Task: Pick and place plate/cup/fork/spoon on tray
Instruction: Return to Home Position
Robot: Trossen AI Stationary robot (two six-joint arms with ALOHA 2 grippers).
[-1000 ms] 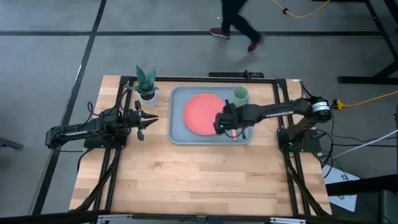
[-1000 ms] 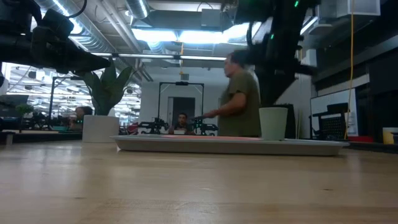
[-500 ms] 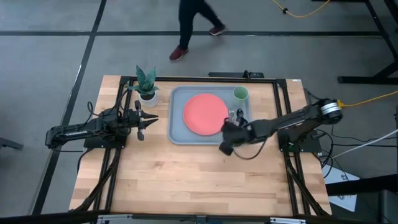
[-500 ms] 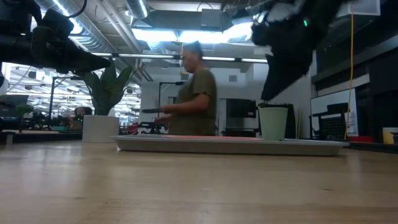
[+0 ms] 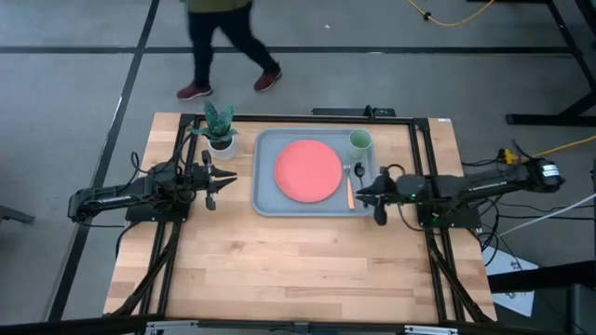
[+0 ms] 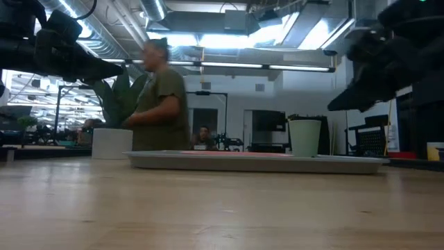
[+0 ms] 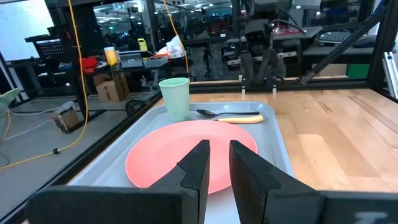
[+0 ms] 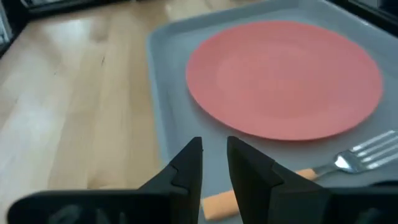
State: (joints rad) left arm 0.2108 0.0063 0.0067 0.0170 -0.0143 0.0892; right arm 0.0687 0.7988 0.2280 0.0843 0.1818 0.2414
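Observation:
The coral plate (image 5: 308, 170) lies in the middle of the grey-blue tray (image 5: 265, 200). The pale-green cup (image 5: 360, 140) stands in the tray's far right corner. The fork (image 5: 349, 186), with an orange handle, and the dark spoon (image 5: 358, 172) lie side by side on the tray, to the right of the plate. My right gripper (image 5: 365, 192) is part open and empty, level at the tray's right rim, with the fork's handle (image 8: 217, 202) just ahead of it. My left gripper (image 5: 228, 179) is part open and empty, left of the tray.
A white pot with a green plant (image 5: 220, 135) stands at the far left, beside the tray. A person (image 5: 219, 42) walks on the floor beyond the table's far edge. Bare wooden tabletop (image 5: 298, 270) fills the near half.
My right gripper has drawn back from above the plate's right edge, first toward the near edge, then toward the table's right edge, to the tray's right rim. The fork now shows lying on the tray beside the spoon. The person has walked leftward behind the table.

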